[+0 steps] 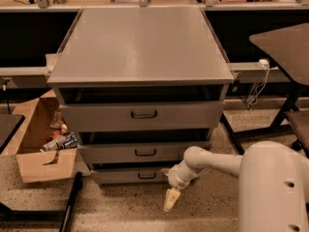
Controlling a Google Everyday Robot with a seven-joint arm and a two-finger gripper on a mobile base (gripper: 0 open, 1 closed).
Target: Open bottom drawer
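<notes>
The grey cabinet (145, 52) has three drawer fronts. The bottom drawer (120, 176) is the slimmest, lowest one, with a small dark loop handle (146, 176) at its centre. My white arm reaches in from the lower right. My gripper (170, 199) hangs pointing down at the floor, just right of and below the bottom drawer's handle, in front of the drawer's right end. It holds nothing that I can see.
An open cardboard box (41, 139) with clutter stands on the floor left of the cabinet. A dark table (285, 45) with legs stands at the right. A black bar (72, 202) lies on the speckled floor at lower left. A bench runs behind.
</notes>
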